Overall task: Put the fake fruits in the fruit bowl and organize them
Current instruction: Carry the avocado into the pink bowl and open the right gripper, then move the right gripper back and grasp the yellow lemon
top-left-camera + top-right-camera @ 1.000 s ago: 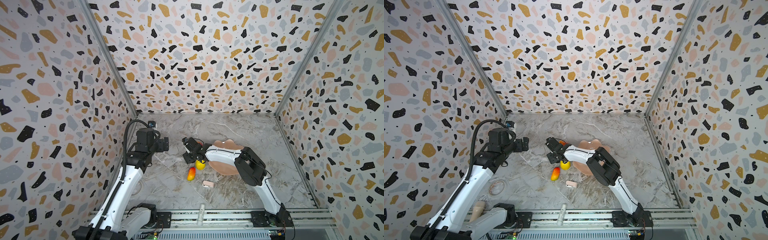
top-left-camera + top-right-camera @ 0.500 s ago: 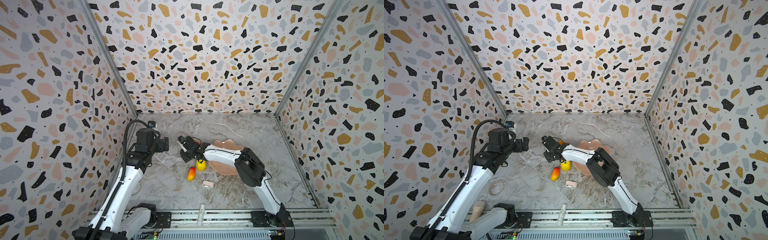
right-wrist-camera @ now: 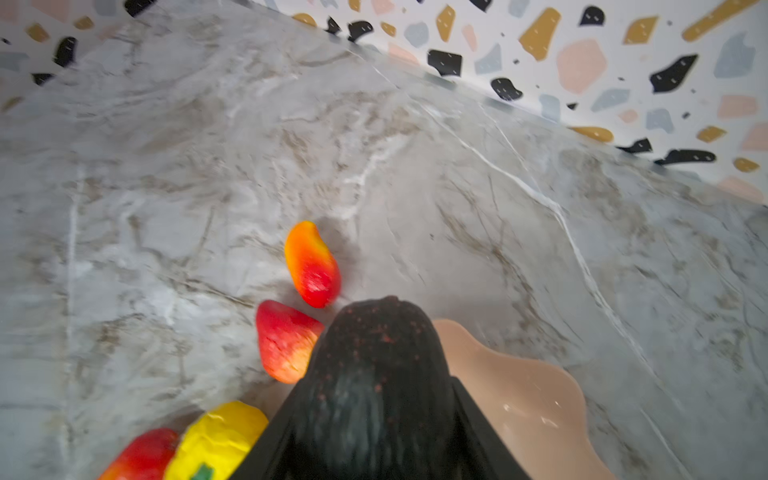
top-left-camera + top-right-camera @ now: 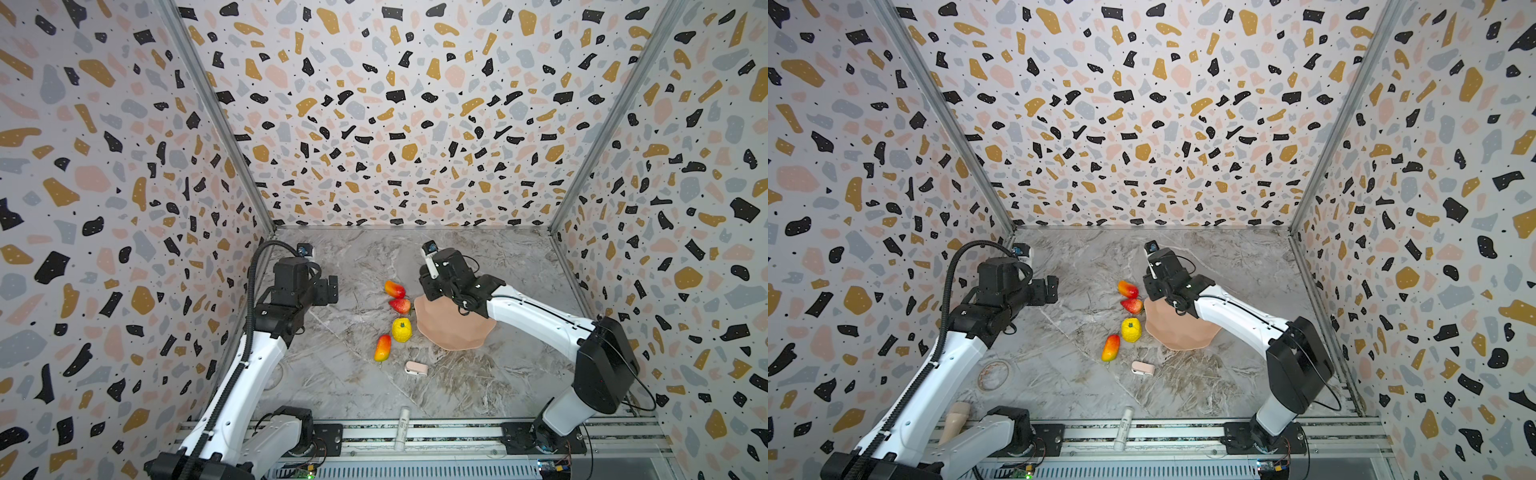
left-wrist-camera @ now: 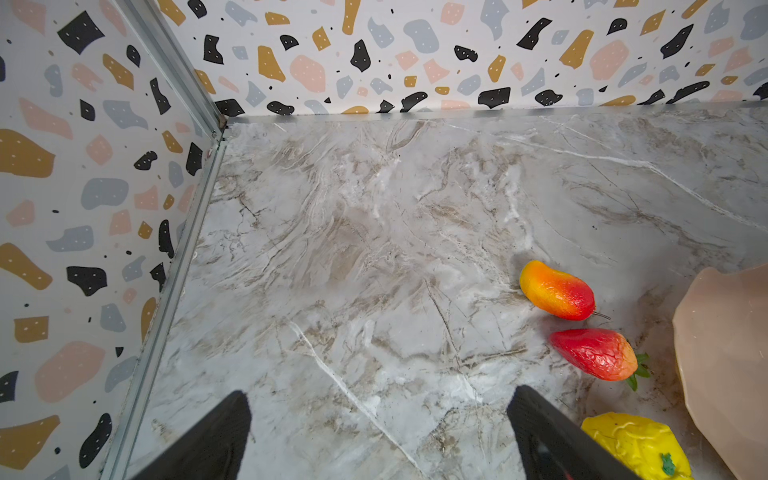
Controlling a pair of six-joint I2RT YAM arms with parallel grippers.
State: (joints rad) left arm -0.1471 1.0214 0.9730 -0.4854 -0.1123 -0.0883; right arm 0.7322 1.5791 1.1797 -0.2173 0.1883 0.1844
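The right gripper (image 3: 376, 424) clamps a black oval plastic fruit (image 3: 374, 353) at the glossy peach-pink scalloped bowl (image 3: 532, 399); left gripper (image 5: 380, 392) gapes empty; red-yellow mangoes (image 4: 395, 289), red strawberry (image 4: 400, 306), bumpy yellow citrus (image 4: 402, 329) lie outside

Left arm (image 4: 249, 365) rises steeply from its base, wrist bent forward; left gripper (image 5: 380, 397) has its fingers spread wide. Right arm (image 4: 540, 320) stretches low, wrist pitched downward; right gripper (image 4: 432, 291) clasps a black oval fruit (image 3: 374, 353) between its fingers.
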